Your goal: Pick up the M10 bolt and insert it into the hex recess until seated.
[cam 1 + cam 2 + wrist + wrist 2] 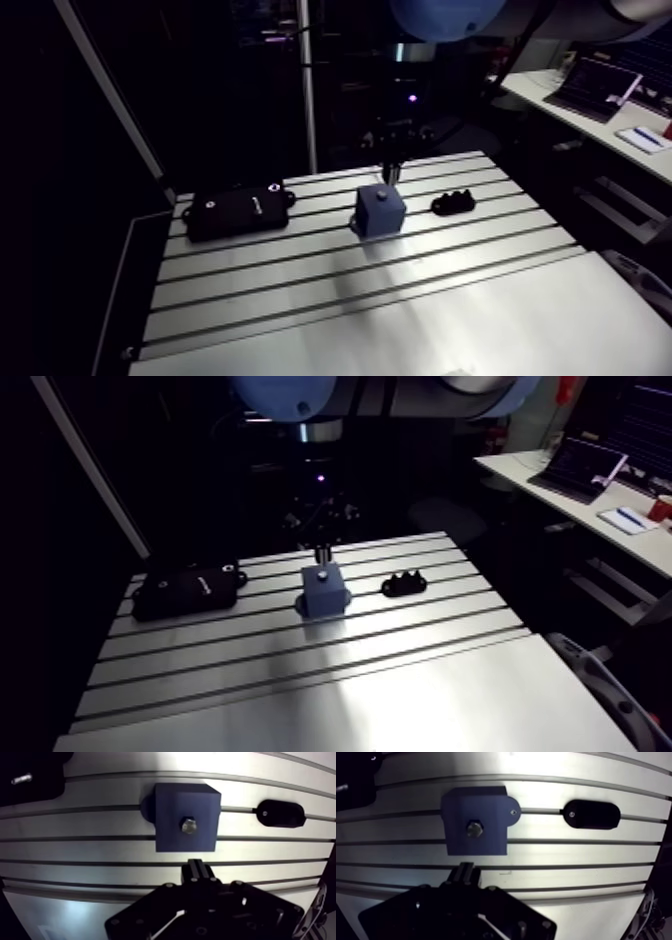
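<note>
Gripper (197,864): fingers pressed together, nothing between them. It points straight down from a vertical wrist, with its tips just above the block (185,817) and clear of it.

Ahead of the fingertips, the bolt (188,826) stands upright in the recess at the centre of the block's top face, its metal end showing. How deep it sits cannot be told.

The blue block stands on the table (400,300) at mid-width, nearer the far edge than the near edge. Its base tab lies over a slot.

A small black holder (281,813) lies toward the right edge and a larger black plate (238,210) lies toward the far-left corner. Both are well apart from the block.

Slotted surface runs from the block to the near edge.
</note>
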